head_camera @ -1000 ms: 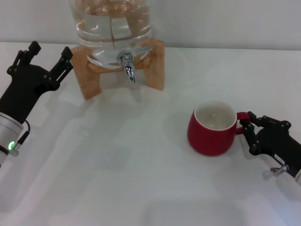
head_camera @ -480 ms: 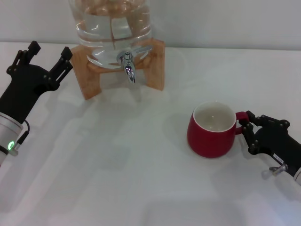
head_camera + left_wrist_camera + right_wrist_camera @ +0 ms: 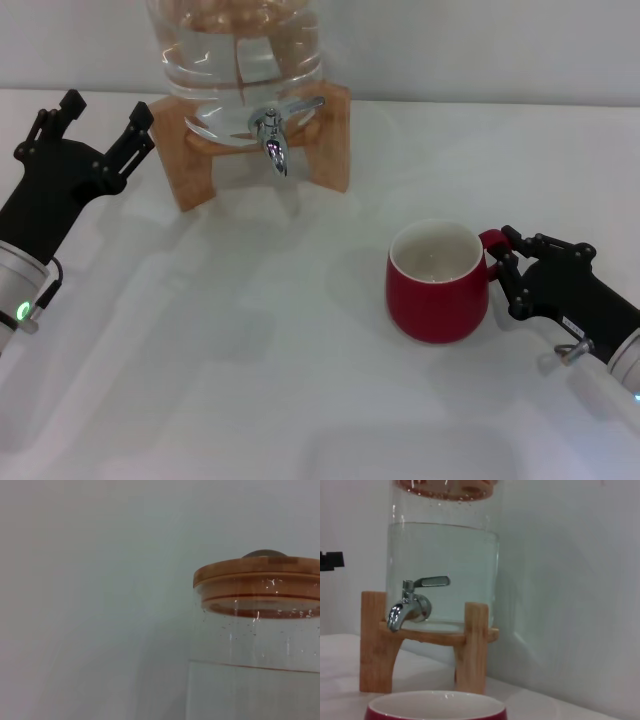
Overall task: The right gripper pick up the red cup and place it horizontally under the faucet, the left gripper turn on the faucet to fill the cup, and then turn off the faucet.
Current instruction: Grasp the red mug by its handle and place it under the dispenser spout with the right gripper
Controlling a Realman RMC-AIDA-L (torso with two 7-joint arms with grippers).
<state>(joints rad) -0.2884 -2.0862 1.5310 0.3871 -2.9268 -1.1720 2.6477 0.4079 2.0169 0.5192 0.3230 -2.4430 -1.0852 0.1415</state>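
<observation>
Holding red cup by handle in right gripper, cup upright, well short of faucet, toward my right. I'd lift level, keep clamp firm, centre rim under spout. Left gripper spread wide, beside faucet's wooden stand. No readable labels.

Clear water jar, wooden-lidded, on wooden stand; white table.
</observation>
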